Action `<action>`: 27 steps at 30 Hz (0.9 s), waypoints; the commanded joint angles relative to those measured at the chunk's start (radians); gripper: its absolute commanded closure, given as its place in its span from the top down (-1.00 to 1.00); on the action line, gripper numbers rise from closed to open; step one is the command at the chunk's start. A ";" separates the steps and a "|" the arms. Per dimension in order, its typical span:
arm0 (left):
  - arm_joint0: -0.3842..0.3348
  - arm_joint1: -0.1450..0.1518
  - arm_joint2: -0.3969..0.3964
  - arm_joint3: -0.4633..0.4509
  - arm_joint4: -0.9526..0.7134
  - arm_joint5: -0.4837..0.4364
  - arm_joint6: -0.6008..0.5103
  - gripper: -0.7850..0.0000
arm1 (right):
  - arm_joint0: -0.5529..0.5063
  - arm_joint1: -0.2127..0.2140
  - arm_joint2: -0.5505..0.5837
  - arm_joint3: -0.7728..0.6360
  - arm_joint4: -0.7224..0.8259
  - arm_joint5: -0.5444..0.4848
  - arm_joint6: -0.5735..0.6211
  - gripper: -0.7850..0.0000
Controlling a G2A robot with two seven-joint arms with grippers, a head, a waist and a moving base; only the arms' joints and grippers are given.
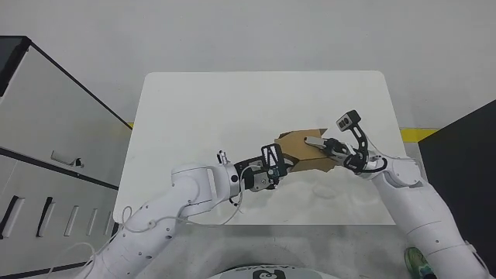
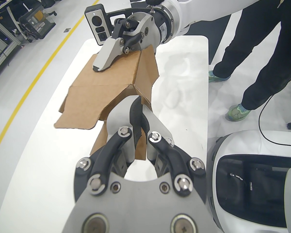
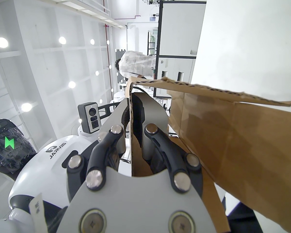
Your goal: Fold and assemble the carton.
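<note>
Brown corrugated carton (image 1: 298, 141), partly folded, flaps splayed

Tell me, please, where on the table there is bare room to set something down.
The table's far half, from the carton to the far edge, is bare. The space over the middle is crowded: the left tool and right tool both grip the carton there.

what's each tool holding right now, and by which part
Both hold the carton. The left tool pinches a flap edge at one end; the right tool clamps a panel edge at the opposite end.
</note>
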 commanded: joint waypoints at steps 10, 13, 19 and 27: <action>-0.010 -0.001 0.010 0.014 -0.014 0.006 -0.047 -1.00 | 0.007 -0.007 -0.005 0.009 -0.020 0.022 -0.019 -1.00; -0.014 -0.002 0.012 0.015 -0.022 0.006 -0.056 -1.00 | 0.009 -0.008 -0.007 0.009 -0.028 0.027 -0.025 -1.00; -0.018 -0.002 0.012 0.016 -0.030 0.005 -0.062 -1.00 | 0.012 -0.011 -0.007 0.015 -0.035 0.032 -0.027 -1.00; -0.019 -0.001 0.012 0.019 -0.040 -0.006 -0.046 -1.00 | 0.016 -0.015 -0.006 0.024 -0.039 0.037 -0.032 -1.00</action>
